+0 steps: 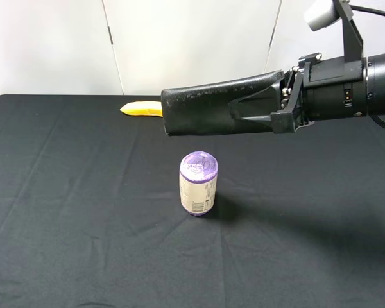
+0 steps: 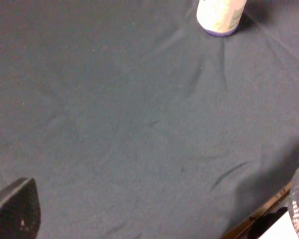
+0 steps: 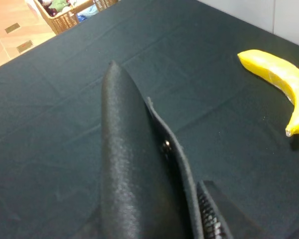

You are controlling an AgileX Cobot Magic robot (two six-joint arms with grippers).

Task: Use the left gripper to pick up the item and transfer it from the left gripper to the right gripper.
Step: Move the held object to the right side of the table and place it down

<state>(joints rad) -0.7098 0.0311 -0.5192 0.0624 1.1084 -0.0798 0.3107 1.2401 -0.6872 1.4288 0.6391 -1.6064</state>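
The item, a long flat black case, hangs level in the air above the black table, pointing left. My right gripper reaches in from the right and is shut on the case's right end. In the right wrist view the case runs away from the camera, with one ribbed finger pressed against its side. My left gripper is out of the exterior view. Its own camera shows two fingertips far apart over bare cloth, open and holding nothing.
A purple-topped can stands upright below the case, mid-table, and shows at the edge of the left wrist view as the can. A yellow banana lies at the back. A wicker basket sits on the floor beyond the table.
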